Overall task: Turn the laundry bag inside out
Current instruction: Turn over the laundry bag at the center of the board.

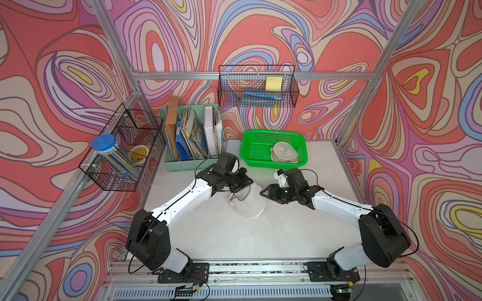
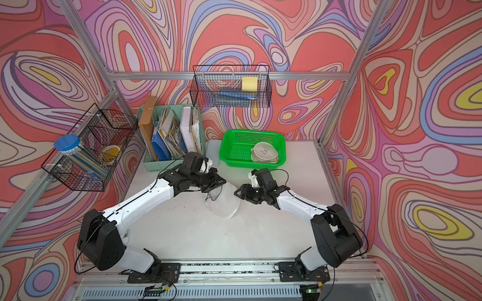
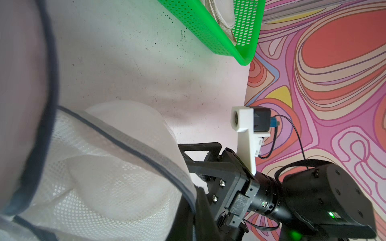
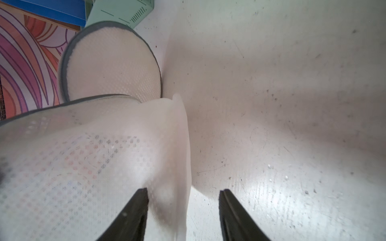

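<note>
Swirling red-and-purple patterned walls (image 1: 260, 31) enclose a white tabletop (image 1: 260, 234). Near its middle, in front of a green perforated plastic basket (image 1: 247, 146), the white mesh laundry bag with grey trim (image 1: 251, 206) hangs from the left gripper (image 1: 245, 186), which is pinching its rim. The right gripper (image 4: 183, 190) is spread, straddling the bag's side fold.

left gripper (image 2: 217, 185) – seemingly clamped on laundry bag (image 2: 224, 207) rim | right gripper (image 2: 238, 193) – just beside it

The white mesh laundry bag (image 1: 249, 206) stands bunched near the middle of the table (image 1: 234, 239), its grey-trimmed open rim raised and tilted.
</note>
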`<control>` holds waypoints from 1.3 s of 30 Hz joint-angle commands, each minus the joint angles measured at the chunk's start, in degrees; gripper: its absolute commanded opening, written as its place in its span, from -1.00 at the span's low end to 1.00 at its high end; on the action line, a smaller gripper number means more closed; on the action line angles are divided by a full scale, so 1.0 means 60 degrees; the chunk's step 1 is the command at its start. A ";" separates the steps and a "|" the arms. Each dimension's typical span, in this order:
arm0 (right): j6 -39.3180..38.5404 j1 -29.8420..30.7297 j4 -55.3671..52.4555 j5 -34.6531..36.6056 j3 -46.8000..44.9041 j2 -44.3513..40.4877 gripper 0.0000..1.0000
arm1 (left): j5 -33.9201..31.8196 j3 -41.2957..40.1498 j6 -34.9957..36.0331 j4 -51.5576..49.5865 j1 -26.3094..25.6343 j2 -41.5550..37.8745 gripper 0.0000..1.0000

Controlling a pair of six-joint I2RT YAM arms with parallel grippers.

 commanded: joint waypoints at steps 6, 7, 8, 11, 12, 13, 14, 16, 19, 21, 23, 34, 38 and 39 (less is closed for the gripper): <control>0.0914 -0.0141 0.1440 -0.1028 -0.0291 -0.0111 -0.80 | 0.0165 0.0103 0.0048 0.0311 0.0002 -0.0126 -1.00; 0.0966 -0.0150 0.1459 -0.1044 -0.0271 -0.0127 -0.97 | 0.0189 0.0131 0.0041 0.0334 -0.0003 -0.0142 -1.00; 0.1003 -0.0169 0.1443 -0.1021 -0.0224 -0.0177 -1.00 | 0.0214 0.0175 0.0020 0.0372 -0.0005 -0.0146 -1.00; 0.0968 -0.0258 0.1172 -0.0968 0.0034 -0.0437 -1.00 | 0.0313 0.0331 0.0019 0.0491 -0.0015 -0.0161 -1.00; 0.0808 -0.0300 0.0846 -0.0868 0.0222 -0.0596 -1.00 | 0.0347 0.0381 0.0011 0.0523 -0.0015 -0.0168 -1.00; 0.0594 -0.0317 0.0490 -0.0693 0.0445 -0.0759 -1.00 | 0.0366 0.0433 0.0014 0.0530 -0.0015 -0.0176 -1.00; 0.0308 -0.0322 -0.0030 -0.0433 0.0734 -0.0943 -1.00 | 0.0413 0.0457 0.0022 0.0560 -0.0020 -0.0181 -1.00; -0.0204 -0.0326 -0.0910 -0.0136 0.1304 -0.1102 -1.00 | 0.0467 0.0422 0.0026 0.0654 -0.0014 -0.0185 -1.00; -0.0889 -0.0329 -0.2006 0.0127 0.2079 -0.1148 -1.00 | 0.0505 0.0216 0.0081 0.0743 -0.0016 -0.0137 -1.00; -0.1131 -0.0330 -0.2305 0.0141 0.2385 -0.1034 -1.00 | 0.0533 0.0011 0.0163 0.0819 -0.0017 -0.0055 -1.00; -0.1232 -0.0332 -0.2423 -0.0105 0.2495 -0.0708 -1.00 | 0.0461 -0.0187 0.0278 0.0817 -0.0022 0.0010 -1.00; -0.0099 -0.0140 0.0215 -0.0934 0.1429 0.1057 -1.00 | 0.0556 -0.0743 0.0561 0.0979 -0.0016 0.0538 -1.00; 0.0602 0.0087 0.1400 -0.1355 0.1319 0.1822 -1.00 | 0.0534 -0.0746 0.0597 0.0979 -0.0018 0.0614 -1.00; 0.0754 0.0152 0.1657 -0.1452 0.1319 0.2001 -1.00 | 0.0570 -0.0754 0.0599 0.0979 -0.0015 0.0623 -1.00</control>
